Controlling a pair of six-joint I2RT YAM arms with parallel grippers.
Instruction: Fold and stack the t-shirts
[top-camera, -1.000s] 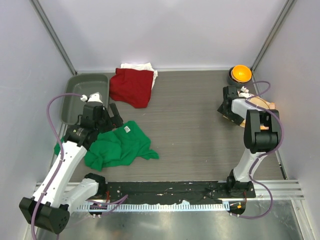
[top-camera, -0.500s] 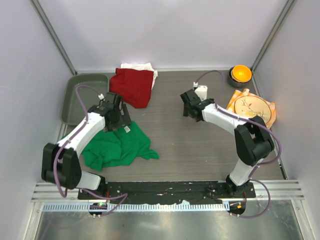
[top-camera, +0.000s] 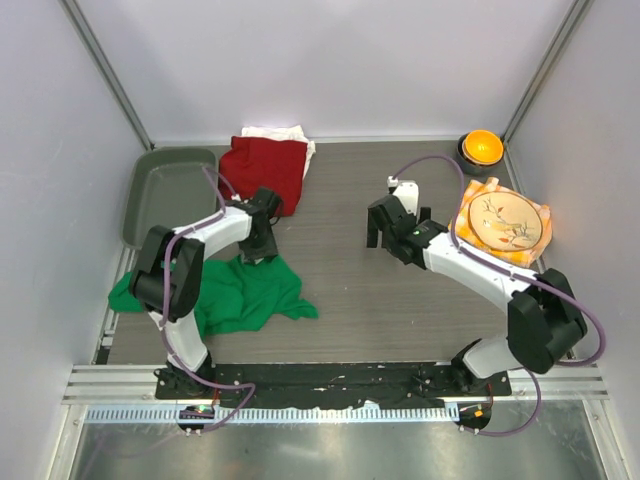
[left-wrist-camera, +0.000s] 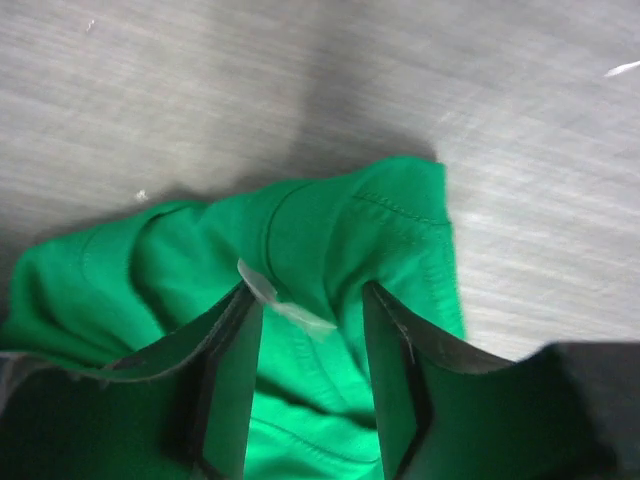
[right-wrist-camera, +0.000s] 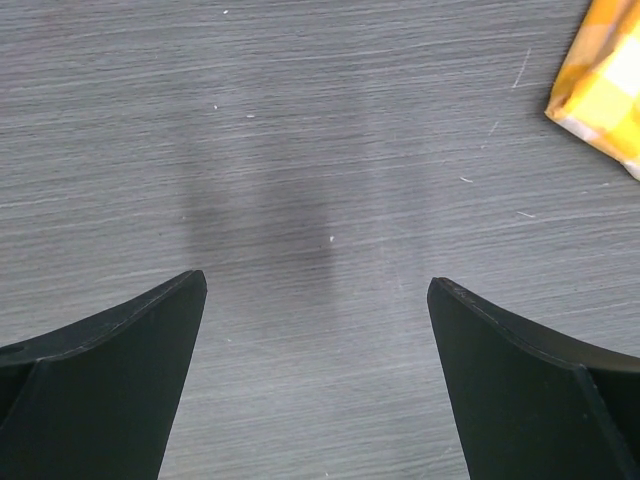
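Near the table's (top-camera: 340, 330) left side, the green t-shirt (top-camera: 240, 295) lies in soft rumpled folds. The left gripper (left-wrist-camera: 305, 300) has its jaws narrowed, closing around a bunched ridge by the white label (left-wrist-camera: 290, 310). Across from it, the right gripper (right-wrist-camera: 318, 285) hangs wide-jawed over bare streaky wood grain.

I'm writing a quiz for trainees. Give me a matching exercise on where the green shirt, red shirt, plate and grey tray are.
1 green shirt
2 red shirt
3 plate
4 grey tray

a on the checked napkin
b far left corner of the table
c between the jaws of the left gripper
d partly over the white shirt

Pairs: 1-c, 2-d, 3-a, 4-b
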